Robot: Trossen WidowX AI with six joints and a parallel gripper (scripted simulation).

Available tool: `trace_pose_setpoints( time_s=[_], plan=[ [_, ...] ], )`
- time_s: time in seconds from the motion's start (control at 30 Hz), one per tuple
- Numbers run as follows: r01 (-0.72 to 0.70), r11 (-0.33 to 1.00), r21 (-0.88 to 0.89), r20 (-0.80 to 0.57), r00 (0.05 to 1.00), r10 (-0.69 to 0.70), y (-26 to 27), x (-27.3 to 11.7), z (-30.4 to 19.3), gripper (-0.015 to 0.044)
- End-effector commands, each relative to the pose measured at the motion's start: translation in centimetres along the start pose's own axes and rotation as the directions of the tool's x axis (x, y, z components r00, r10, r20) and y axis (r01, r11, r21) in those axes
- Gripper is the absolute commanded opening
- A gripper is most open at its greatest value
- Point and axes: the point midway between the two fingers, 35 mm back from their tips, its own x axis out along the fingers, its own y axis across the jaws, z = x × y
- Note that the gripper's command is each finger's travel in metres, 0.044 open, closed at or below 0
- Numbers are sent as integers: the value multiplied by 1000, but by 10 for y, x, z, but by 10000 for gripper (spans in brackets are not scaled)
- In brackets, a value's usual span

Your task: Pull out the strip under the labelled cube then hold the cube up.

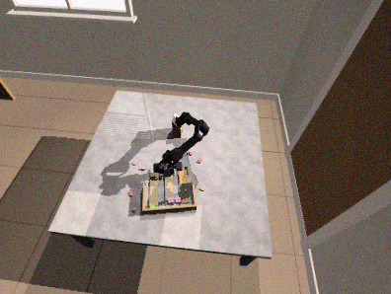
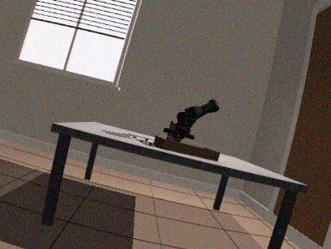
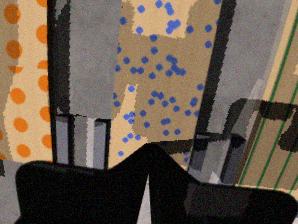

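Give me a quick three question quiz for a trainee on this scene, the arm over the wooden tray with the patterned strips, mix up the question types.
1. True or false: the black parallel-jaw gripper is open wide.
2. Multiple choice: in the wrist view, which strip lies directly under the gripper? A) tan strip with orange dots B) tan strip with blue dots C) tan strip with green lines
3. Fill in: in the top view, the small green cube and pink cubes sit at the tray's ____ end, away from the arm's base.

Key: 1. False, it is shut and holds nothing. 2. B. 3. Near (front) end of the wooden tray.
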Motion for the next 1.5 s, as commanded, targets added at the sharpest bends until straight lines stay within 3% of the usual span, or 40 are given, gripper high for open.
trace_pose_setpoints(
  time_s=[0.0,1.47],
  plan=[
    [-4,1000,-2,0,1000,4,1,2,1,0],
    [-4,1000,1,-2,1000,4,-1,5,-59,0]
  ],
)
